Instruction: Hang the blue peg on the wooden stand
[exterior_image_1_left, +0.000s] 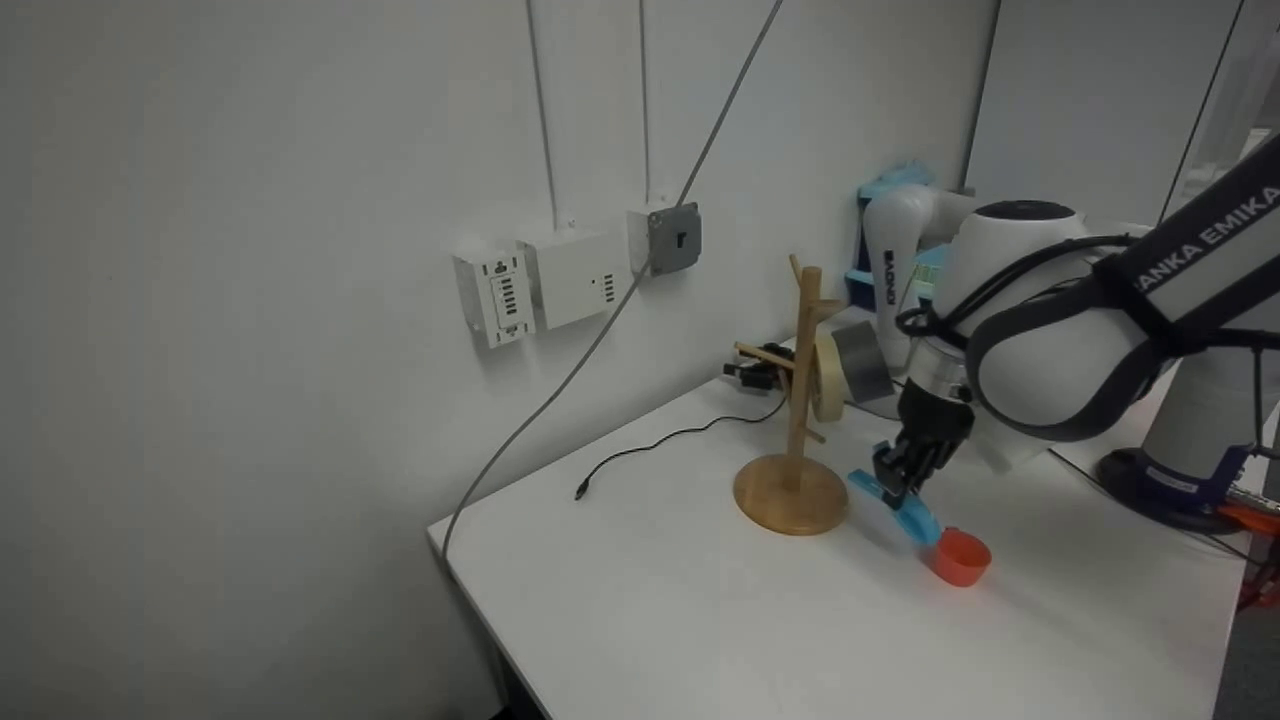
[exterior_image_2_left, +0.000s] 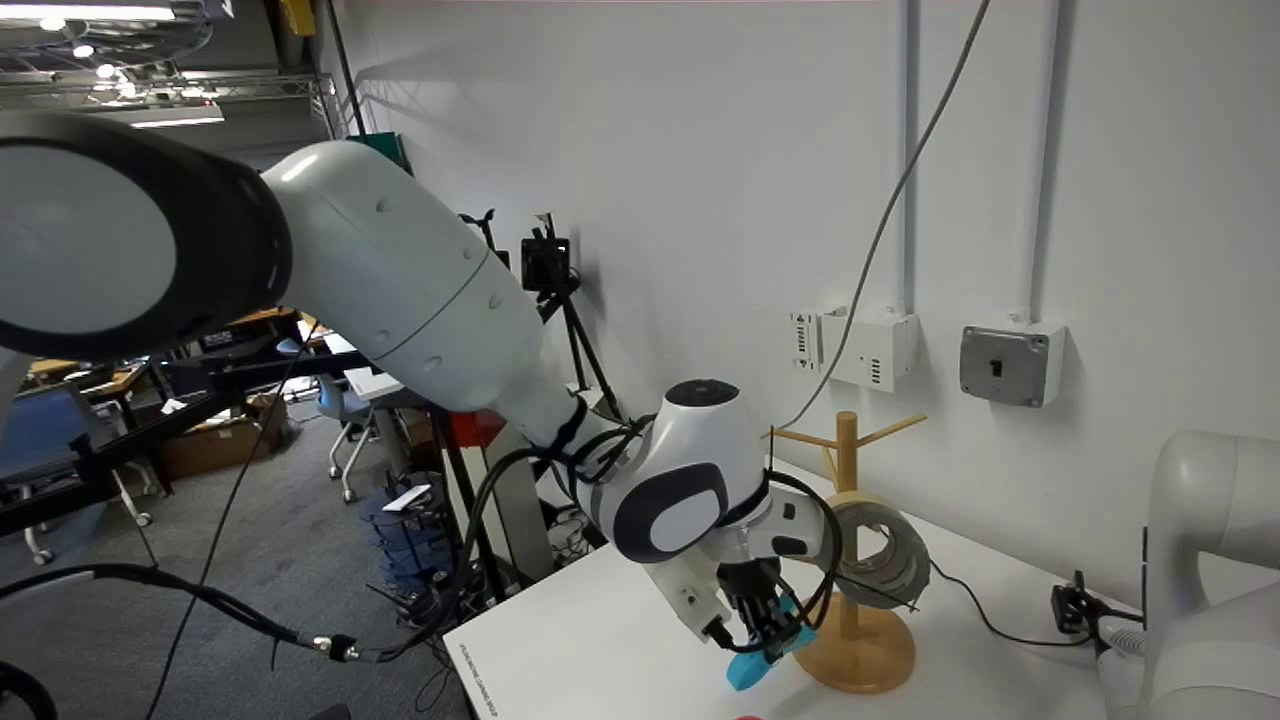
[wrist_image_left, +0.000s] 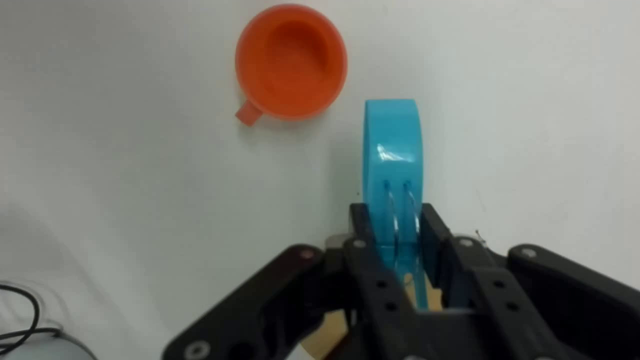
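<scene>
My gripper (wrist_image_left: 392, 209) is shut on the blue peg (wrist_image_left: 392, 132), a light-blue clip-like piece with two metal wires; the pads press on its two sides. In an exterior view, the peg (exterior_image_1_left: 918, 520) slants downward away from the stand and appears raised over the white table. The wooden stand (exterior_image_1_left: 800, 410) is upright on its round base, just to the left of my gripper in that view. Its thin side arms (exterior_image_2_left: 890, 430) stick out near the top. Only part of the stand's base (wrist_image_left: 327, 330) shows in the wrist view, behind my fingers.
A small red cup (wrist_image_left: 295, 62) sits on the table near the peg's outer end. A grey tape roll (exterior_image_2_left: 912, 562) and a tan one (exterior_image_1_left: 828, 378) appear to hang on the stand. Behind it lie a black cable (exterior_image_1_left: 690, 430) and the wall; another white arm (exterior_image_2_left: 1210, 560) is nearby.
</scene>
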